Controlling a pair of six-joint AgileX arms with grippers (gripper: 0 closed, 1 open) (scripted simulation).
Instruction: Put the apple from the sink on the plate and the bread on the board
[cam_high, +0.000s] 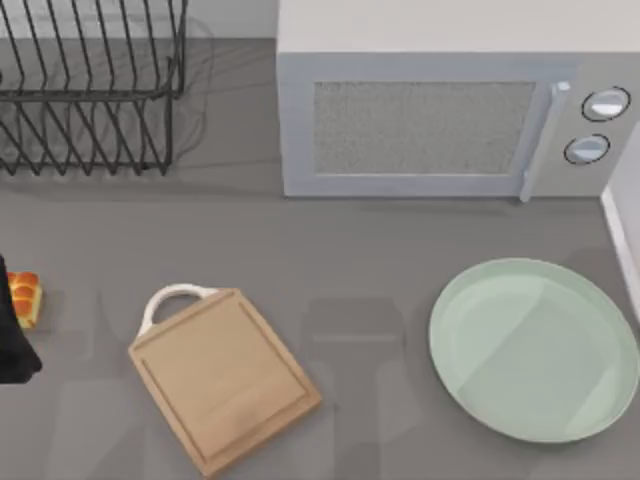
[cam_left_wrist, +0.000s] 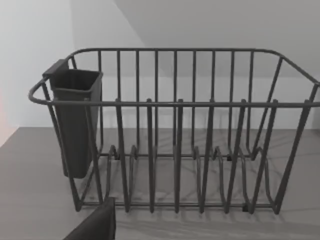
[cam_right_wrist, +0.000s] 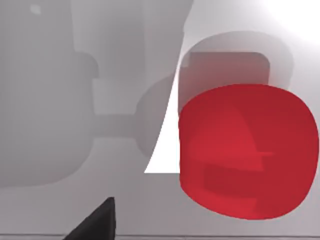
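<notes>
Apple sits right below my right tool, w/ the right wrist view looking down on it close up against a pale surface I take for the sink floor; shadows of the tool fall across the fruit. One dark finger tip pokes into that view's edge, so I cannot tell whether the right tool is spread or pressed together, nor whether it touches the fruit yet.

Bread is at the far left edge of the table in the top view, just beside the dark bulk of my left arm. Left wrist view faces the wire dish rack w/ its dark cutlery cup; again just a finger tip at the edge, so the left tool's state is also unclear to me.

Plate lies bare at the right of the table, below the microwave. Board lies bare too, tilted, left of centre, loop handle toward the rack.

My read: neither half of the job is done. Apple isn't on the plate, bread isn't on the board; both pick-ups and both placements are left, approx. at the start.
</notes>
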